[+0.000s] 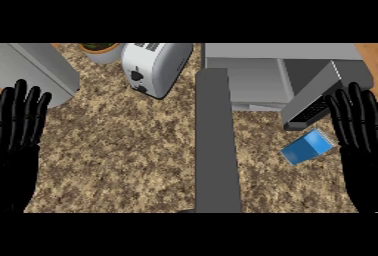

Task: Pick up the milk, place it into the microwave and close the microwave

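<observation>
I am taking the microwave [255, 80] as the landmark. It is sitting at the far right of the counter [133, 145], and its cavity is standing open toward me; I am seeing nothing inside it. Its door [216, 140] is swinging out toward me as a long grey slab, running from the microwave's left front corner down to the near edge of the view. A second grey panel [314, 97] with a dark strip of markings is angling out at the microwave's right front.

The milk [307, 147], a blue carton with a white end, is lying tilted on the counter just in front of the microwave's right side, to the right of the door and just below the angled panel. Nothing is touching it.

My right hand [356, 125] is resting at the view's right edge, beside the milk, fingers straight and spread, gripping nothing. My left hand [22, 120] is resting at the left edge, well apart from the microwave, likewise spread and unladen.

Left of the microwave, a white toaster [151, 65] is standing. Farther left, a pot [101, 51] is holding a plant, and a large grey rounded object [37, 70] is occupying the corner. The counter is showing a speckled brown stone pattern.
</observation>
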### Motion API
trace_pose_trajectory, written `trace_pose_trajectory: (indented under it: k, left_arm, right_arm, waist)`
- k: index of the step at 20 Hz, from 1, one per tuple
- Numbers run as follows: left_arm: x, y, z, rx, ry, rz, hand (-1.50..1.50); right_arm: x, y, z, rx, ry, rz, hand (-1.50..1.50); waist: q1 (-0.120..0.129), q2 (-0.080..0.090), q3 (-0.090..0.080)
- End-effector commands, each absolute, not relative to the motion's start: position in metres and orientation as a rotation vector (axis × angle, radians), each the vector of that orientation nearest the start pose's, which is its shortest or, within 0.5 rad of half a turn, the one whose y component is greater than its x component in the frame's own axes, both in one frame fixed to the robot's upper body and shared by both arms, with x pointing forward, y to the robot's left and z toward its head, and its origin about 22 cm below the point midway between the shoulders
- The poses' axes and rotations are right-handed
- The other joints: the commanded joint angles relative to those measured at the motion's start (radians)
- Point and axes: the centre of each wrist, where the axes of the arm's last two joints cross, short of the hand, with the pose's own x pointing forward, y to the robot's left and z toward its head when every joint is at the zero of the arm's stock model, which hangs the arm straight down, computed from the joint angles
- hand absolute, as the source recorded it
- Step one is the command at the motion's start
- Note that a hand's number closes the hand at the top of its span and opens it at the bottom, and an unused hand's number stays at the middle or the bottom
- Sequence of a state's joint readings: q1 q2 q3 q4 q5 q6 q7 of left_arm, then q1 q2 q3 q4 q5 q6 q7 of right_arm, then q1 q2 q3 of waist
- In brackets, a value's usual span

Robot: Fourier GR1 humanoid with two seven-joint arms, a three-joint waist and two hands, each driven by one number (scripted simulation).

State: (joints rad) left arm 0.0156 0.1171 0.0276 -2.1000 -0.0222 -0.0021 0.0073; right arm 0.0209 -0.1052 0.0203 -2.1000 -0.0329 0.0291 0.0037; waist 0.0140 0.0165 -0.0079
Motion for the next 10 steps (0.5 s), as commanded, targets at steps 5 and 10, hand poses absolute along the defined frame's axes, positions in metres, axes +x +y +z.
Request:
trace_pose_trajectory:
  k: [5, 10]
  left_arm:
    - [0.252, 0.284, 0.116, 0.041, -2.065, -0.094, -1.5]
    - [0.228, 0.274, 0.091, -0.058, -1.929, 0.001, -1.5]
  right_arm:
    - [0.23, -0.279, 0.134, 0.071, -2.048, 0.189, -1.5]
    - [0.22, -0.272, 0.118, 0.463, -1.943, 0.122, -1.5]
  waist:
    - [-0.019, -0.013, 0.007]
    - [-0.013, -0.017, 0.008]
